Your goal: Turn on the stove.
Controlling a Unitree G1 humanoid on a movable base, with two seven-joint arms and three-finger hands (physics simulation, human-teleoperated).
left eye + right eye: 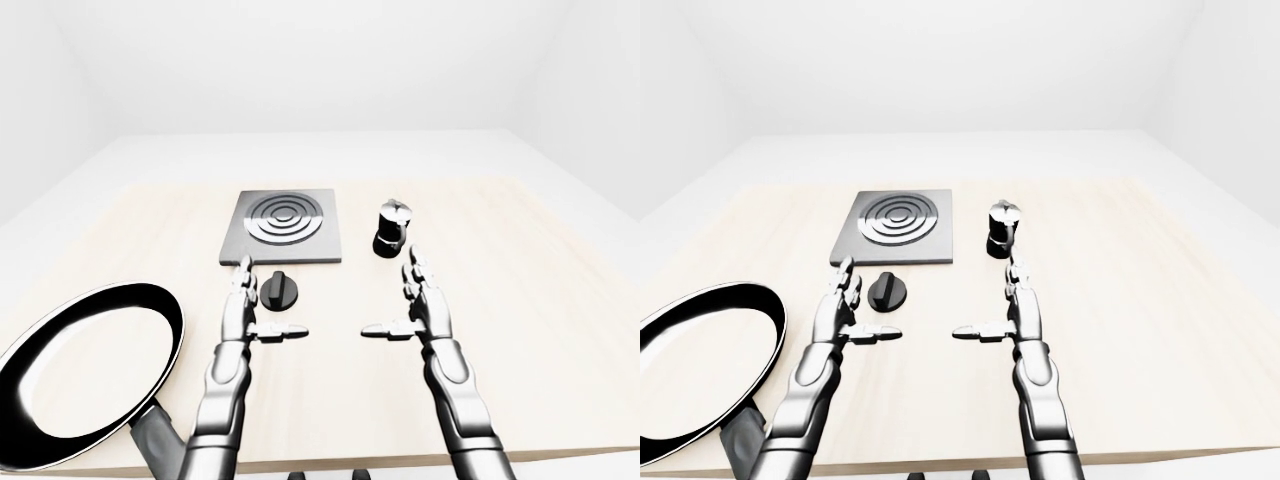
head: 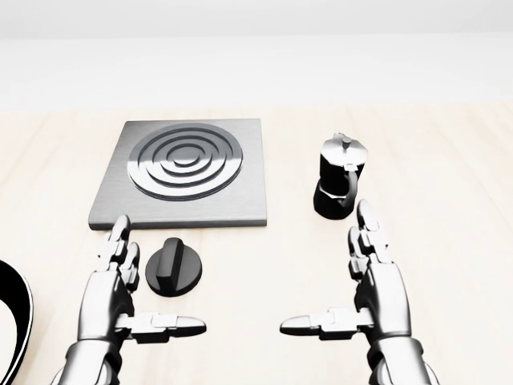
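Note:
A square grey stove plate [image 2: 183, 175] with ringed burner lies on the pale wooden table. Below it in the head view sits its round black knob [image 2: 174, 268] with a raised bar. My left hand [image 2: 132, 289] hovers just left of the knob, fingers straight up and thumb pointing right, open and holding nothing. My right hand [image 2: 353, 281] mirrors it at the lower right, open, thumb pointing left, just below a black moka pot [image 2: 340, 187].
A large black frying pan [image 1: 85, 372] with a white inside lies at the lower left of the left-eye view, its handle toward the table's near edge. The table [image 1: 530, 330] is wide and pale, with white walls behind.

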